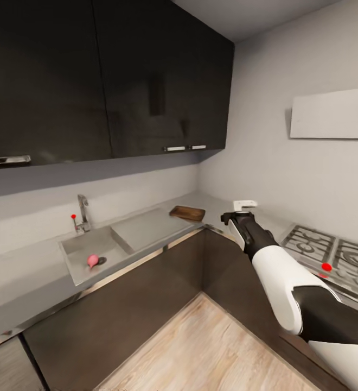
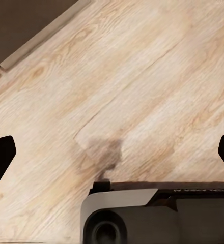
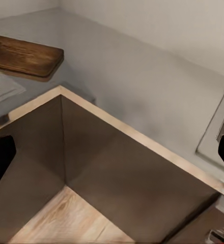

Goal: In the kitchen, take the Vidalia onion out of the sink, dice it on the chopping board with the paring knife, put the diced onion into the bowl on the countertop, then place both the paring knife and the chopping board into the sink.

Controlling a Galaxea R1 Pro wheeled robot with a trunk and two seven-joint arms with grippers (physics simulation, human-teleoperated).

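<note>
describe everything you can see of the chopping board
The chopping board is a dark brown wooden rectangle with rounded corners and a slightly raised rim. It lies flat on the grey countertop, just past the sink's drainboard near the inner corner of the counter. Nothing rests on it and no hand touches it. Whether it has a handle hole, I can't make out.

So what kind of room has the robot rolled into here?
A kitchen, by the look of it: an L-shaped countertop with a sink and tap, dark wall cabinets above, and a gas hob on the right.
</note>
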